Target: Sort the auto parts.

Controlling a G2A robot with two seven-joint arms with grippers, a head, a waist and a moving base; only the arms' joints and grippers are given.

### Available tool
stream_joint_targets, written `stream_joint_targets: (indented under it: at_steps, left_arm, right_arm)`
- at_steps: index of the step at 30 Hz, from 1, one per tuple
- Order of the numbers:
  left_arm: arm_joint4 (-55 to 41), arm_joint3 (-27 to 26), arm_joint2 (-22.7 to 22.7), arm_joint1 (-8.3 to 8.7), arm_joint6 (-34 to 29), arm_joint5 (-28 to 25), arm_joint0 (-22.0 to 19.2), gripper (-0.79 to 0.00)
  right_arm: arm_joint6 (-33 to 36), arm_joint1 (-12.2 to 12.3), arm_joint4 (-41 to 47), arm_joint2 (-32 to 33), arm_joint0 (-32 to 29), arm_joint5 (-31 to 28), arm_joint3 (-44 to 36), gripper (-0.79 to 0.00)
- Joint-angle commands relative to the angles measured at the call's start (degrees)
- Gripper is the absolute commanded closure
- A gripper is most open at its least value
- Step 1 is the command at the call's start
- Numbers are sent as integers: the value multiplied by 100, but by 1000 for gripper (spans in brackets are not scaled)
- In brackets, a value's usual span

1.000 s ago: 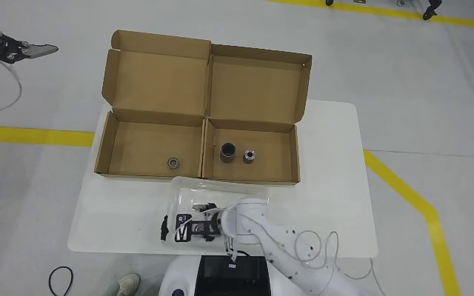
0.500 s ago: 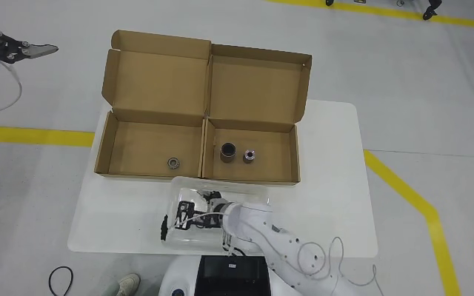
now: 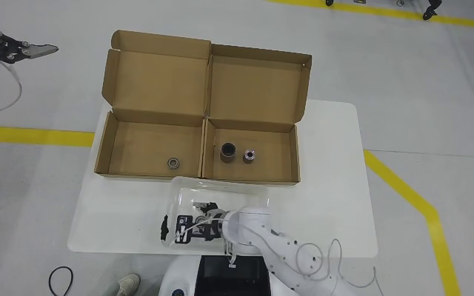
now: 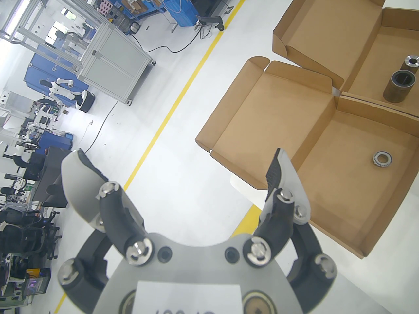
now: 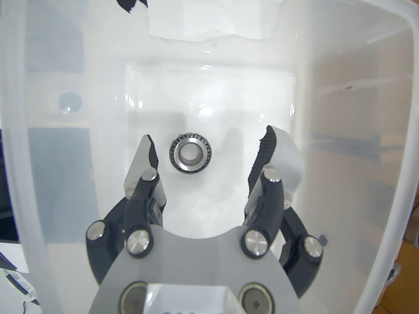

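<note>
The white surface (image 3: 333,170) is carrying two open cardboard boxes side by side at its far half, their lids raised open behind them. The left box (image 3: 137,140) and the right box (image 3: 270,159) are touching along a shared wall. Just in front of them, near the surface's near edge, a clear plastic bin (image 3: 222,181) is sitting.

The right pincer (image 5: 209,135) is reaching down inside the bin, its fingers standing well apart and gripping nothing. The left pincer (image 4: 178,153) is hanging high off to the left, well away from the surface and over the floor, its fingers also spread wide and holding nothing.

In the right box a dark sleeve (image 3: 227,152) is standing upright, and a smaller silver bushing (image 3: 249,155) is sitting just beside it, apart from it. A bearing (image 5: 191,153) is lying flat on the bin floor with its bore facing up. It is sitting between the right pincer's fingers, nearer one than the other and touching neither. A second bearing (image 3: 173,160) is lying flat on the floor of the left box, towards the wall shared with the right box.
</note>
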Motion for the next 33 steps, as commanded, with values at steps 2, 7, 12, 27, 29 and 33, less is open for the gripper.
stream_joint_targets:
  at_steps: [2, 7, 12, 27, 29, 33]
  left_arm:
    - [0, 0, 0, 0, 0, 0, 0, -785]
    - [0, 0, 0, 0, 0, 0, 0, -785]
    - [0, 0, 0, 0, 0, 0, 0, -785]
    - [0, 0, 0, 0, 0, 0, 0, -785]
    - [0, 0, 0, 0, 0, 0, 0, -785]
    - [0, 0, 0, 0, 0, 0, 0, -785]
  right_arm:
    - [-40, 2, -18, -26, -5, 40, 17, -483]
    - [-53, -11, -12, -91, 27, 83, 140, -416]
    - [5, -29, 23, -130, 88, 115, 192, -413]
    - [266, -31, 17, -190, 117, 248, 251, -114]
    - [204, -36, -56, -203, 120, 373, 225, -77]
    - [16, -28, -253, -200, 88, 622, 118, 0]
